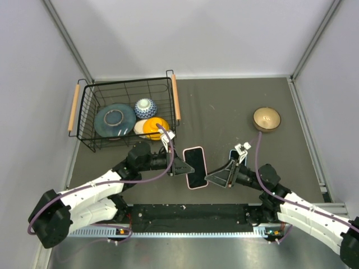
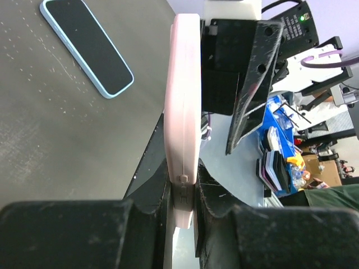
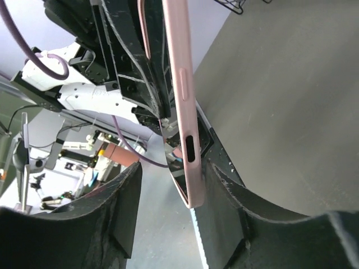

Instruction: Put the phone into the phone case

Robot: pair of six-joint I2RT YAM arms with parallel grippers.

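Left gripper (image 2: 183, 196): jaws pinch one long edge of the soft pink rectangular phone case (image 2: 182, 112). Right gripper (image 3: 173, 168): jaws spread astride the opposite edge. The glossy black-screened phone (image 1: 196, 168) fills the case above the dark grey tabletop (image 1: 224, 106), a light-blue-rimmed black slab (image 2: 87, 47) lies nearby, and white walls enclose the table.

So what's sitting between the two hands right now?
The pink phone case, black face up, fills the gap between the left hand and the right hand. The top view shows it best.
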